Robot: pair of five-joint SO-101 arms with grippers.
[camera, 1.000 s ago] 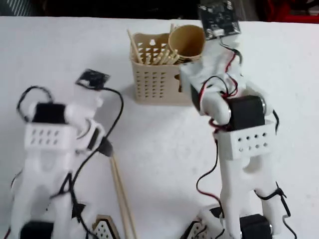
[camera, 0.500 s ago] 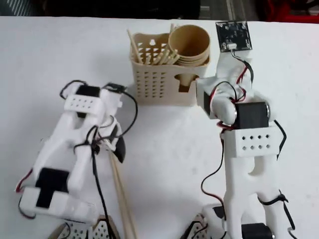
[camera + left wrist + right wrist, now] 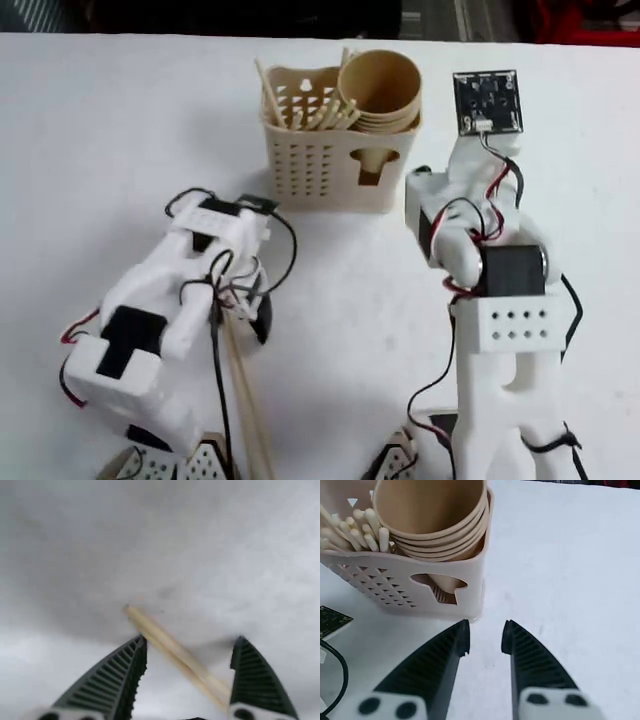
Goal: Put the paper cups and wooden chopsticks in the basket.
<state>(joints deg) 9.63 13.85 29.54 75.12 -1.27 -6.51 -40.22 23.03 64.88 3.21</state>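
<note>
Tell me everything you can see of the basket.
The basket is a beige, plastic-looking box, upright on the white table toward its far edge. Its walls carry rows of small holes, and one side has a cut-out handle hole. A stack of nested paper cups fills one end; wooden chopsticks lean in the other. The right gripper, open, hangs close to the handle side without touching it.

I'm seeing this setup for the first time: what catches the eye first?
The beige basket at the far middle of the table, holding stacked paper cups and bundled chopsticks. Then the loose chopsticks lying on the table nearer the front, with the left gripper open astride them.
</note>
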